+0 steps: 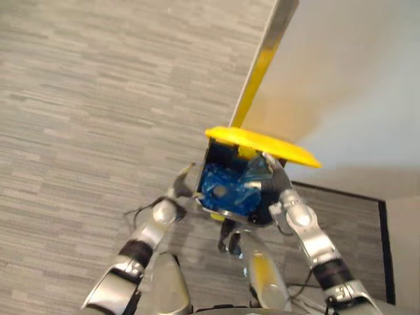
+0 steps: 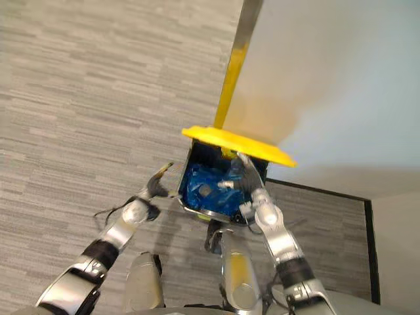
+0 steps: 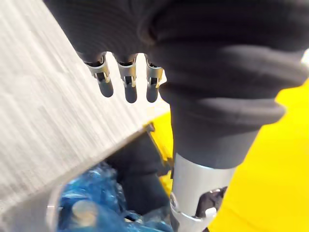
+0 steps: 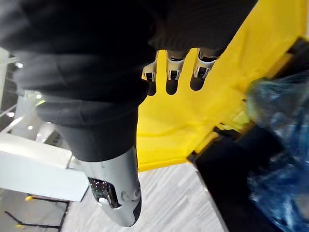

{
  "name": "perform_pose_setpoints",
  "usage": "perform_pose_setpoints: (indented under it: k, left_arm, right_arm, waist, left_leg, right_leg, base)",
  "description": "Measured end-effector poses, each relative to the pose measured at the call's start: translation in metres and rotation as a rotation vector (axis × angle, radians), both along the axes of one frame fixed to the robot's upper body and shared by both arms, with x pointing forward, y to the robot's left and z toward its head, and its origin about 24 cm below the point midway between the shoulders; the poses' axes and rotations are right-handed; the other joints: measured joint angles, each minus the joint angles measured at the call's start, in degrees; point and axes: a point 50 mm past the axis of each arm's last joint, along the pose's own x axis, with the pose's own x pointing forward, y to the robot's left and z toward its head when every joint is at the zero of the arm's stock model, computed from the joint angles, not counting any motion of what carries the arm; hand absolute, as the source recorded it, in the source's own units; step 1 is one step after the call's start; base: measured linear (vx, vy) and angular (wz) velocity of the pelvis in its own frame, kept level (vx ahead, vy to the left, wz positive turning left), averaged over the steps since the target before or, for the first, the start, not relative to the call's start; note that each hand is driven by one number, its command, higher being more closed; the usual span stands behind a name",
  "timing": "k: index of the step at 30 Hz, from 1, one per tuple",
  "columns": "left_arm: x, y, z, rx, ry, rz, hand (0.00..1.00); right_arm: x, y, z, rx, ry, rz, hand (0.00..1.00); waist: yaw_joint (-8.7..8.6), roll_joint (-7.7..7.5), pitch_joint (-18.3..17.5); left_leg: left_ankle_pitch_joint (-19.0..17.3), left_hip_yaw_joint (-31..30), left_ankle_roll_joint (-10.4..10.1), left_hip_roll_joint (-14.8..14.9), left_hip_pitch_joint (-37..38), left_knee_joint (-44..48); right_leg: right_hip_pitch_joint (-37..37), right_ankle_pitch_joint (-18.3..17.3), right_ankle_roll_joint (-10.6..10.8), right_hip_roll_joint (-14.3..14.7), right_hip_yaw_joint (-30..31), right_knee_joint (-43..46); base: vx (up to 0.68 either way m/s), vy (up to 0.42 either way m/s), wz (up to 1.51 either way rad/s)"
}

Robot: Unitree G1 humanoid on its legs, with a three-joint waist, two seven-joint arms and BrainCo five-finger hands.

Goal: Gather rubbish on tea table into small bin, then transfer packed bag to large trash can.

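The large trash can (image 1: 225,214) stands on the floor right in front of me, its yellow lid (image 1: 262,144) tipped up at the far side. A crumpled blue bag (image 1: 226,187) lies inside the can's black interior and also shows in the left wrist view (image 3: 87,203). My left hand (image 2: 155,185) is beside the can's left rim, fingers straight and holding nothing. My right hand (image 1: 272,176) reaches over the can's right side, just above the blue bag (image 4: 280,145), with its fingers (image 4: 169,77) extended toward the lid (image 4: 217,106) and nothing in them.
A pale wall (image 1: 354,79) with a yellow and silver corner strip (image 1: 262,59) rises behind the can. Dark-edged grey plank floor lies to the right. Grey plank floor (image 1: 79,98) stretches away to the left.
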Motion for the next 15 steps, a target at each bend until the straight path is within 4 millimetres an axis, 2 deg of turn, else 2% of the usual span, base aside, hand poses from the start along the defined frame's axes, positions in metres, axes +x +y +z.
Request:
perform_pose_setpoints:
  k: [1, 2, 3, 4, 5, 6, 7, 8, 9, 10, 11, 12, 13, 14, 15]
  left_arm:
    - [-0.009, 0.010, -0.005, -0.016, 0.020, 0.041, 0.00]
    - [-0.025, 0.026, -0.012, -0.048, 0.049, 0.118, 0.00]
    - [-0.038, 0.036, -0.017, -0.074, 0.074, 0.165, 0.00]
    - [-0.044, 0.040, -0.019, -0.086, 0.082, 0.187, 0.00]
    - [-0.056, 0.049, -0.022, -0.082, 0.106, 0.221, 0.00]
    - [-0.066, 0.054, -0.027, -0.077, 0.138, 0.238, 0.00]
    - [-0.071, 0.053, -0.030, -0.080, 0.153, 0.238, 0.00]
    - [-0.080, 0.051, -0.035, -0.092, 0.178, 0.234, 0.00]
    - [-0.089, 0.047, -0.039, -0.106, 0.194, 0.234, 0.00]
    - [-0.092, 0.044, -0.040, -0.117, 0.196, 0.235, 0.00]
    - [-0.098, 0.034, -0.046, -0.157, 0.211, 0.239, 0.00]
    - [-0.106, 0.024, -0.053, -0.196, 0.235, 0.238, 0.00]
    - [-0.109, 0.021, -0.056, -0.210, 0.243, 0.242, 0.00]
    - [-0.114, 0.017, -0.059, -0.229, 0.253, 0.255, 0.00]
    - [-0.115, 0.016, -0.060, -0.235, 0.255, 0.259, 0.00]
  right_arm:
    - [-0.007, -0.005, -0.007, -0.001, 0.031, -0.013, 0.00]
    - [-0.022, -0.015, -0.020, 0.001, 0.092, -0.041, 0.00]
    - [-0.039, -0.022, -0.034, 0.008, 0.158, -0.065, 0.00]
    - [-0.048, -0.025, -0.043, 0.012, 0.202, -0.073, 0.00]
    - [-0.067, -0.028, -0.063, 0.020, 0.306, -0.080, 0.00]
    - [-0.088, -0.030, -0.082, 0.023, 0.407, -0.091, 0.00]
    - [-0.100, -0.031, -0.090, 0.018, 0.455, -0.097, 0.00]
    - [-0.120, -0.033, -0.102, 0.010, 0.532, -0.102, 0.00]
    - [-0.138, -0.034, -0.110, 0.015, 0.594, -0.108, 0.00]
    - [-0.148, -0.036, -0.114, 0.019, 0.624, -0.123, 0.00]
    - [-0.153, -0.040, -0.117, 0.029, 0.643, -0.165, 0.00]
    - [-0.156, -0.042, -0.119, 0.020, 0.655, -0.180, 0.00]
    - [-0.157, -0.042, -0.119, 0.016, 0.659, -0.181, 0.00]
    - [-0.157, -0.042, -0.120, 0.015, 0.658, -0.181, 0.00]
    - [-0.158, -0.042, -0.120, 0.013, 0.663, -0.184, 0.00]
  waist:
    - [0.11, -0.15, -0.12]
    - [-0.18, -0.16, -0.44]
    - [-0.29, -0.25, -1.36]
    - [-0.43, -0.25, -1.67]
    - [-1.57, -0.83, -2.79]
    - [-2.24, -1.07, -3.92]
    - [-2.47, -1.10, -4.60]
    - [-2.73, -0.96, -5.68]
    - [-3.11, -1.33, -6.99]
    - [-3.07, -1.88, -7.90]
    - [-2.80, -1.10, -8.91]
    - [-1.81, 0.13, -10.57]
    - [-1.56, 1.05, -10.99]
    - [-1.74, -0.66, -12.69]
    - [-1.59, -1.49, -13.03]
  left_leg:
    - [0.18, 0.88, 0.32, -0.09, 0.60, -0.21]
    - [0.86, 1.66, 1.48, -0.02, 1.03, -0.24]
    - [2.07, 2.82, 3.40, 0.71, 0.90, -1.98]
    - [2.84, 3.20, 3.68, 0.80, 0.64, -3.08]
    - [4.93, 3.11, 3.57, 1.06, 1.16, -5.98]
    - [7.28, 2.98, 3.25, 1.25, 2.25, -9.60]
    - [8.41, 2.96, 3.05, 1.47, 2.79, -11.38]
    - [10.03, 3.04, 2.63, 1.90, 3.50, -13.79]
    - [10.95, 3.50, 2.26, 1.86, 3.11, -14.87]
    - [11.12, 4.05, 1.90, 1.90, 2.65, -14.78]
    - [11.70, 4.60, 1.03, 2.41, 1.89, -15.38]
    - [12.92, 5.95, 1.02, 3.18, 2.08, -18.46]
    - [14.25, 7.42, 1.35, 3.88, 2.22, -20.10]
    - [15.08, 10.37, 0.57, 2.77, 2.71, -21.04]
    - [15.06, 11.13, 0.49, 1.84, 3.16, -21.10]
  right_leg:
    - [0.69, 1.09, 0.51, 0.18, 0.71, -1.35]
    - [2.37, 3.90, 2.12, 0.48, 1.31, -4.81]
    - [2.96, 5.46, 5.22, 0.74, 2.35, -7.49]
    - [2.14, 4.99, 4.64, 0.71, 2.72, -4.68]
    - [1.13, 2.23, 0.98, 0.81, 2.47, 4.14]
    - [1.64, -1.04, -0.63, 0.68, 2.46, 12.11]
    - [2.24, -2.69, -0.85, 0.64, 2.44, 15.59]
    - [4.48, -4.60, -1.20, 0.23, 2.53, 20.10]
    - [7.36, -3.92, -0.93, -1.32, 3.18, 21.25]
    - [8.43, -5.28, 0.37, -1.51, 3.78, 19.24]
    - [8.56, -5.45, 1.00, 0.17, 2.46, 15.27]
    - [9.75, -5.75, 1.05, 2.34, 2.67, 8.09]
    - [10.47, -7.04, 0.48, 2.86, 2.84, 5.41]
    - [11.46, -10.61, 0.11, 0.84, 2.89, 3.99]
    - [12.65, -12.55, -0.34, 0.82, 3.70, 0.89]
  base:
    - [-0.19, 0.142, -0.54]
    - [-0.22, 0.114, -0.30]
    - [-0.29, 0.122, -0.24]
    - [-0.28, 0.052, -0.09]
    - [-0.25, 0.018, 0.06]
    - [-0.21, -0.004, 0.12]
    - [-0.08, -0.063, 0.05]
    - [-0.03, -0.100, -0.09]
    - [-0.01, -0.119, -0.22]
    - [-0.04, -0.134, -0.53]
    - [-0.06, -0.097, -0.95]
    - [-0.06, -0.087, -1.13]
    - [-0.10, -0.142, -1.11]
    - [-0.07, -0.167, -0.73]
    - [-0.07, -0.144, -0.43]
